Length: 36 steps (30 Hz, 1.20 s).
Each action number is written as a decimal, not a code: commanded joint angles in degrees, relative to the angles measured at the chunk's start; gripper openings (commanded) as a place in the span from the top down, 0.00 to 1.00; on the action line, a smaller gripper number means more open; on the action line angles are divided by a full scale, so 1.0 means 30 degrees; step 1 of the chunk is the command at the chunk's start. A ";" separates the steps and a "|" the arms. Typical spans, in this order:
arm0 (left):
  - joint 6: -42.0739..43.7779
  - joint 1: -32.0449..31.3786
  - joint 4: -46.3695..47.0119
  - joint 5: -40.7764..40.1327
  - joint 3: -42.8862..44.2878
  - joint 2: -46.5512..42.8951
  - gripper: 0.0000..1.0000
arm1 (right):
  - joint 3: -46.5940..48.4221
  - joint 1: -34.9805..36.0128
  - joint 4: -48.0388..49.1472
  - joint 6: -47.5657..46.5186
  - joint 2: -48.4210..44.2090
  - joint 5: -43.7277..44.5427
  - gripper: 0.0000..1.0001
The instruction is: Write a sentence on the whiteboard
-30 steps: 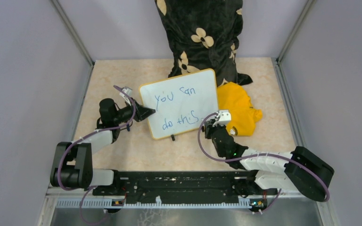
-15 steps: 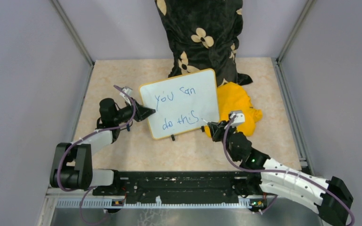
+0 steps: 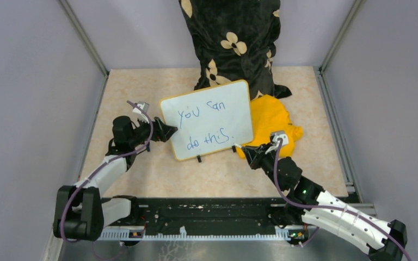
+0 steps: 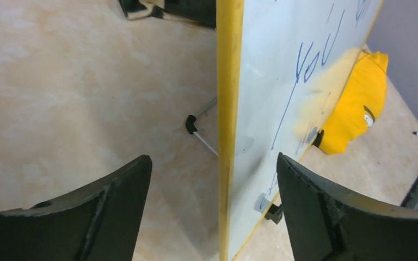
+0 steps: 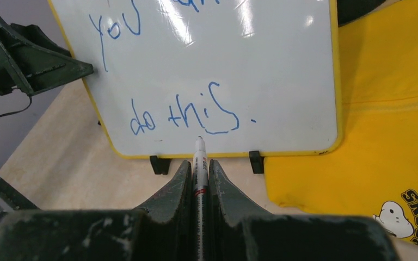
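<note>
The whiteboard (image 3: 207, 119) stands propped upright mid-table, yellow-framed, with black clips on its lower edge. The sentence (image 3: 204, 128) "you can do this." runs across it in two blue lines, also readable in the right wrist view (image 5: 185, 117). My left gripper (image 3: 166, 130) is open, its jaws spread on either side of the board's left edge (image 4: 223, 136) without touching it. My right gripper (image 3: 249, 150) is shut on a white marker (image 5: 198, 160). The marker's tip points at the board's lower part, just off its face.
A yellow cloth (image 3: 275, 128) lies crumpled right of the board, under my right wrist. A black flowered fabric bundle (image 3: 231, 43) rises behind the board. A thin wire stand leg (image 4: 193, 128) sticks out behind the board. Grey walls close in both sides.
My left gripper has opened, let go of the board's left edge and backed off slightly left. My right arm has risen a little, and the marker has drawn back from the full stop.
</note>
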 commanded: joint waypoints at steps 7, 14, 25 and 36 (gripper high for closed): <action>-0.0067 0.0015 -0.9809 -0.9836 0.1108 -0.6726 0.01 | 0.0486 -0.0078 -0.0437 0.0177 -0.0984 -0.1642 1.00; -0.4104 0.0015 -1.6525 -1.6919 0.3262 -0.5826 0.01 | 0.0626 -0.0078 -0.1177 0.0298 -0.2010 -0.1632 1.00; -0.4024 0.0015 -1.6935 -1.7272 0.2729 -0.5506 0.01 | 0.1639 -0.0079 -0.3263 0.0423 -0.2659 -0.1045 1.00; -0.3953 0.0015 -1.8982 -1.4149 0.7223 0.1373 0.01 | 0.3437 -0.0075 -0.4582 0.0946 -0.1299 -0.1164 1.00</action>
